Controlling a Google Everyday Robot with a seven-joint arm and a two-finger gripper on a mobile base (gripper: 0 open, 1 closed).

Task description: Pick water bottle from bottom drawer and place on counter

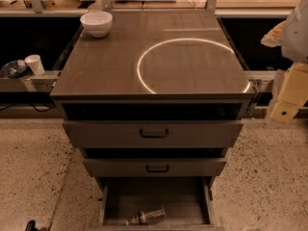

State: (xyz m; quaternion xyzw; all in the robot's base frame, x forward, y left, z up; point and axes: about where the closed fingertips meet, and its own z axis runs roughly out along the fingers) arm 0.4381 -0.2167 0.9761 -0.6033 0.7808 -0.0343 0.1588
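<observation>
One water bottle [146,217] lying sideways in bottom drawer [154,196], lower centre. Hand [288,97] hanging right edge, grip state: cannot tell. Advising descending steeply, gripping across middle.

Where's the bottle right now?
The bottle lies on its side near the front of the bottom drawer. The claw is at the right edge, beside the counter.

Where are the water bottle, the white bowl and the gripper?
water bottle [147,216], camera view, its middle
white bowl [96,29], camera view, outer wall
gripper [287,100], camera view, right edge, pale body
</observation>
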